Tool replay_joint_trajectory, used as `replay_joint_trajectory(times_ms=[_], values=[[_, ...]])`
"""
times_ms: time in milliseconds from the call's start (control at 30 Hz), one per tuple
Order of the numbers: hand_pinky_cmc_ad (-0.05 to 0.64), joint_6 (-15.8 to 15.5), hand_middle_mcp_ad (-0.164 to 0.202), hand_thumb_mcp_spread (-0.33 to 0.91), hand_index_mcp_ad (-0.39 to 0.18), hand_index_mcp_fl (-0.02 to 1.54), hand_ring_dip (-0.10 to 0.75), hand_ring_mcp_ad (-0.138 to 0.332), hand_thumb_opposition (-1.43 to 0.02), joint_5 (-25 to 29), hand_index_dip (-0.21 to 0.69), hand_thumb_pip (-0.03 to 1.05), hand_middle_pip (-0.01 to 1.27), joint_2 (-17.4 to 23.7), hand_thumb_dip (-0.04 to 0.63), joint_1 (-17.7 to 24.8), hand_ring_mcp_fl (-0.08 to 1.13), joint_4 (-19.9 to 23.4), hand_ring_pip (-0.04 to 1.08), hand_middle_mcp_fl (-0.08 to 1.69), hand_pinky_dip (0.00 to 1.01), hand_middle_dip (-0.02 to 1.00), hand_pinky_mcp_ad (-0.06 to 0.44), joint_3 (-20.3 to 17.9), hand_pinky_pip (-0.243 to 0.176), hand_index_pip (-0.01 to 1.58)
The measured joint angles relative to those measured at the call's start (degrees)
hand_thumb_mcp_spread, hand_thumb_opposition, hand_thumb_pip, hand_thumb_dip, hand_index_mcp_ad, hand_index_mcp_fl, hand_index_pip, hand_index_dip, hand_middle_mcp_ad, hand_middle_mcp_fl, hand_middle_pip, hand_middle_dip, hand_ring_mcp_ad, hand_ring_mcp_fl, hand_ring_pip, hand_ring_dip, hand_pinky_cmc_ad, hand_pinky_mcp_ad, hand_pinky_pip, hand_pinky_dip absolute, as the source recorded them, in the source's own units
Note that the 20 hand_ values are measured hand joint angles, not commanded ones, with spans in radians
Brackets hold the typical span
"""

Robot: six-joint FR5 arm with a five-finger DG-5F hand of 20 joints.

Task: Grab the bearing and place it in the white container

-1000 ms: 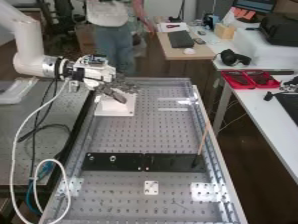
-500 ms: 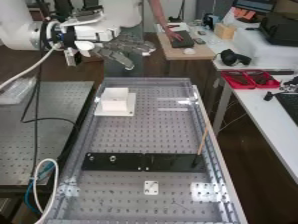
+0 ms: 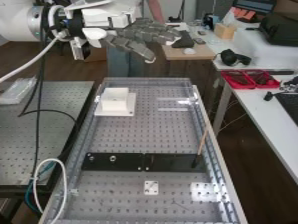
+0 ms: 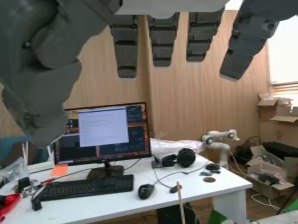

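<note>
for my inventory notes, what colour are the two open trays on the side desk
Red; the trays show best in the high view, on the white desk.

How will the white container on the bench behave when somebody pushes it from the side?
The white container will probably resist tipping, because it is low and stands on a wider flat base. Its straight, boxy walls suggest that it is stiff. Whether the base would slide, I cannot tell.

From the high view's upper left, we hold our white Fairino FR5 arm [image 3: 18, 24] with its DG-5F hand [image 3: 141, 36] at the end, the dark grey fingers [image 4: 164, 42] bent and slightly spread, our thumb [image 4: 46, 75] apart from them.
</note>
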Motion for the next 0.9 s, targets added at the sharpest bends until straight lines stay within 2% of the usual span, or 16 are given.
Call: replay_joint_trajectory(times_ms=[233, 333, 467, 900], values=[[0.379, 0.29, 0.075, 0.18, -0.084, 0.09, 0.068, 0.162, -0.74, -7.63, 0.061, 0.57, 0.14, -3.39, 0.162, -3.93, 0.0, -8.97, 0.09, 0.03, 0.43, 0.16, 0.309, 6.89, -0.105, 0.32], [0.379, -0.2, 0.073, 0.17, -0.084, 0.09, 0.068, 0.162, -0.73, -10.08, 0.091, 0.55, 0.13, -4.08, 0.145, -5.24, 0.0, -10.45, 0.09, 0.02, 0.42, 0.16, 0.314, 8.2, -0.108, 0.25], [0.412, -0.51, 0.075, 0.18, -0.082, 0.09, 0.077, 0.162, -0.73, -12.62, 0.14, 0.52, 0.14, -4.53, 0.126, -6.89, 0.0, -10.81, 0.09, 0.02, 0.42, 0.17, 0.314, 8.83, -0.105, 0.18], [0.412, 0.57, 0.075, 0.18, -0.075, 0.09, 0.077, 0.164, -0.71, -17.51, 0.154, 0.48, 0.14, -3.41, 0.101, -9.44, 0.0, -10.0, 0.09, 0.02, 0.4, 0.17, 0.33, 7.56, -0.105, 0.12]])
